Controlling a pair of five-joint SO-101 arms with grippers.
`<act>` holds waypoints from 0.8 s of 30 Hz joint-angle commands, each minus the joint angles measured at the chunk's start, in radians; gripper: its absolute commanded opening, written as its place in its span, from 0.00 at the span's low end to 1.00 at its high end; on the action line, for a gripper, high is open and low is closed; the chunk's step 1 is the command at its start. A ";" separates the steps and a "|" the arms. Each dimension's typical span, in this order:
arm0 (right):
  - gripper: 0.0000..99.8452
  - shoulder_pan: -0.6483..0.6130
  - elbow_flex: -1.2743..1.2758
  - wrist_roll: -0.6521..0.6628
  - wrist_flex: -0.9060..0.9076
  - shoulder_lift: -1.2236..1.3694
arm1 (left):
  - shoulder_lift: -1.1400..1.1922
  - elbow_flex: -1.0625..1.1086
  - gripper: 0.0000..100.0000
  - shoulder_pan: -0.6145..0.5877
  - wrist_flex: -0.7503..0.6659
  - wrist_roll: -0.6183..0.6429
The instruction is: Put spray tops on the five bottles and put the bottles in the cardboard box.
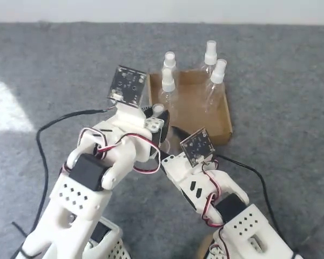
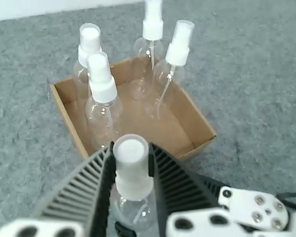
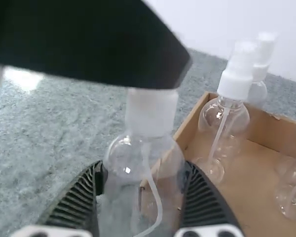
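Left hand (image 2: 131,150) is clamped tight on the white spray top (image 2: 131,168) of the fifth bottle (image 3: 138,197), and its wrist cam looks down on that at a slant. The right wrist cam gives the lower half: the right hand (image 3: 141,170) is squeezing the clear body, dip tube (image 3: 150,195) visible inside, just beside the cardboard box (image 1: 190,102). The high cam adds the layout: the box sits on the grey surface (image 1: 281,65), with four capped bottles (image 1: 168,86) upright in it.

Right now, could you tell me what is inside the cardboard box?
Four spray-topped bottles stand inside the cardboard box. The left gripper and fifth bottle partly cover its near edge.
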 commanded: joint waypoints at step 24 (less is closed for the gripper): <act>0.01 0.025 -0.049 -0.008 -0.013 -0.073 | -0.141 -0.263 0.23 -0.144 0.198 -0.198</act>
